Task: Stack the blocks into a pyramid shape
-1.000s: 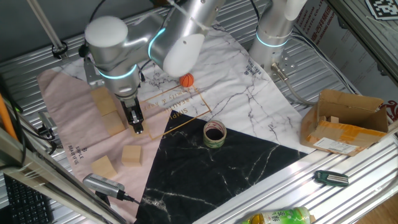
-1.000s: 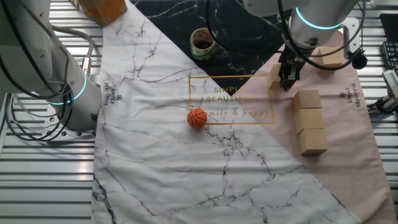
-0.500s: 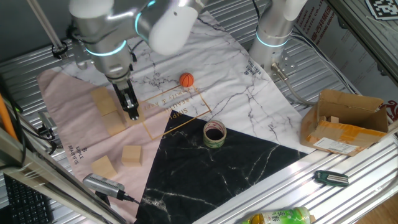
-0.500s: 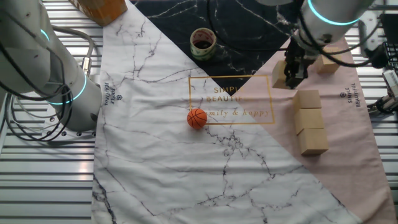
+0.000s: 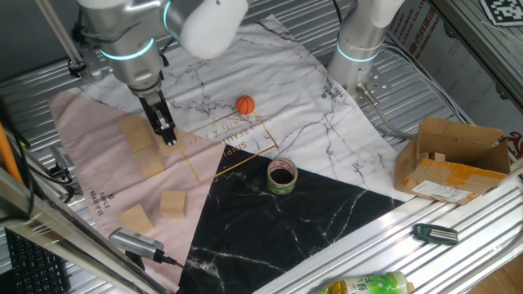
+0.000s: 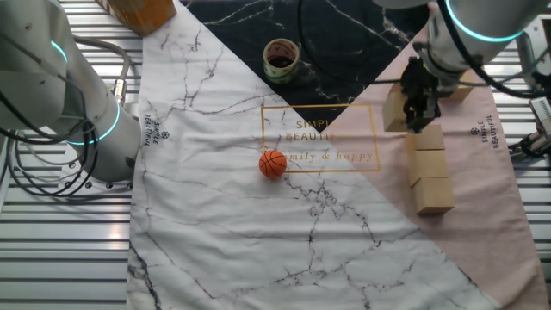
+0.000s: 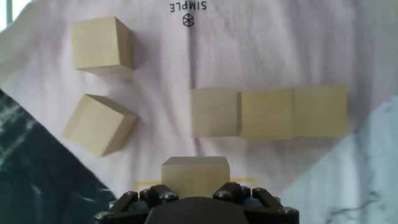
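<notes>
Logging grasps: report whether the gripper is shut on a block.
Shut on a block: the hand view shows it clamped in the gripper, lifted above the row of three.

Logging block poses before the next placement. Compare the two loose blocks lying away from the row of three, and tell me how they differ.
In the hand view, the upper loose block sits roughly square to the row of three, while the lower loose block is turned at an angle to it. The upper one lies wholly on the pink cloth; the lower one lies beside the black marble patch. Both are plain tan wooden cubes of like size, untouched by the gripper.
</notes>
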Robot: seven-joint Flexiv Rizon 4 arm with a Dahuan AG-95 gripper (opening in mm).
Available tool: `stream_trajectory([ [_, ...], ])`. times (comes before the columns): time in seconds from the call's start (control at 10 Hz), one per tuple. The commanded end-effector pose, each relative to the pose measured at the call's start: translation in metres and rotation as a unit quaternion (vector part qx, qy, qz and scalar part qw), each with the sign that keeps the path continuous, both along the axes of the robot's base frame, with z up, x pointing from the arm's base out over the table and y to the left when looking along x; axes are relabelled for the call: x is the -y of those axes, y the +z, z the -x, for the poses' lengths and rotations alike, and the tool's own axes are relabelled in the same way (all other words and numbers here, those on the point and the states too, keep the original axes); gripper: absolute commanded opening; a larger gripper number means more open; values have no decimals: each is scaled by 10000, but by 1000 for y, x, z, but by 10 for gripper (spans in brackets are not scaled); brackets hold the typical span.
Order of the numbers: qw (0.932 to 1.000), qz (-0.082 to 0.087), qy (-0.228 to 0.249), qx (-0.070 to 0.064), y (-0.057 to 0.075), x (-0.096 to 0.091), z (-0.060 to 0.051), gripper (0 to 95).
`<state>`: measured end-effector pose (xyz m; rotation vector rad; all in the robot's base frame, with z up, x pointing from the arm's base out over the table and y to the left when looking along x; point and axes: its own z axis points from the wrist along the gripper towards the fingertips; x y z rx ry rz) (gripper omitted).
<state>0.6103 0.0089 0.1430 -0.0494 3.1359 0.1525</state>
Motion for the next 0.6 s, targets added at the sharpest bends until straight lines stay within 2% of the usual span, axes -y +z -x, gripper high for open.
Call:
stream_trajectory([
  [0.1,9999,28,138,-5,-4,8,-5,0],
  [0.6,9998,154,105,38,-6,26,-25,0],
])
